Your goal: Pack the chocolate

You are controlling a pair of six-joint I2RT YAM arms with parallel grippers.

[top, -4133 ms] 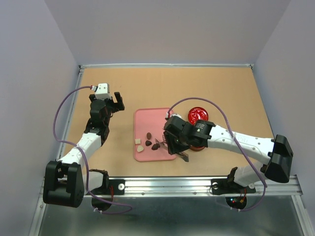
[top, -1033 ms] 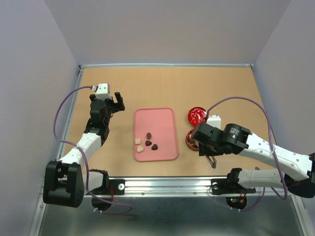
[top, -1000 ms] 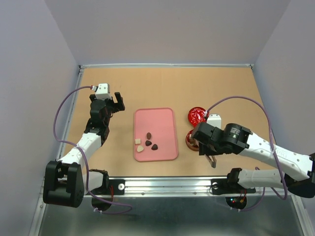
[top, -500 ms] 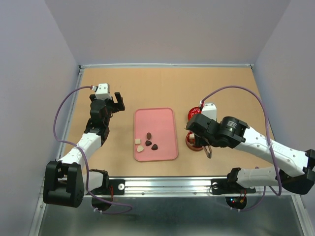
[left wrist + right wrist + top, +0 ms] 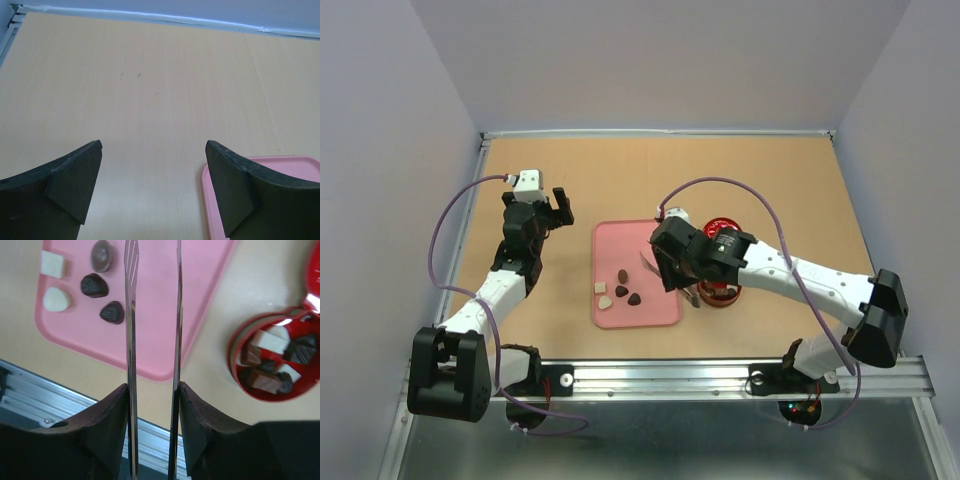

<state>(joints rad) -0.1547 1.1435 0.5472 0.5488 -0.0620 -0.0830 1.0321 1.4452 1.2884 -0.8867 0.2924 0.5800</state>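
The right tool (image 5: 152, 390) is closed on a pair of thin metal tongs (image 5: 131, 315), gripped by their sides. The 2 tong blades are apart & nothing is pinched between them. They are held over the right part of the pink tray (image 5: 197, 280), pointing across it.

5 pcs of chocolate (image 5: 93, 285) are seen on the tray, near its left side: 3 dark, 2 white. They lie close together & none is touched by the tongs. More chocolate is packed already in the round red tin (image 5: 233, 347). The tin is set on the table (image 5: 150, 75) just beside the tray, on its right. The tin is open. Its lid (image 5: 724, 231) is seen behind it, partly hidden by the arm.

The left tool (image 5: 154, 165) is spread wide w/ nothing in it. It is held over bare table, left of the tray, well apart from the chocolate.

Step in hand, as judged: the reach for the next pc. The task looks about half done, as 5 pcs are not yet moved.

For the next move, the tongs need to be slid left & lowered so 1 pc sits between the blades. That is prob. the brown oval, as it is nearest. Then a soft squeeze is needed, since the pcs are small & smooth & could be flicked away. After that the pc is to be carried over to the tin & let go.
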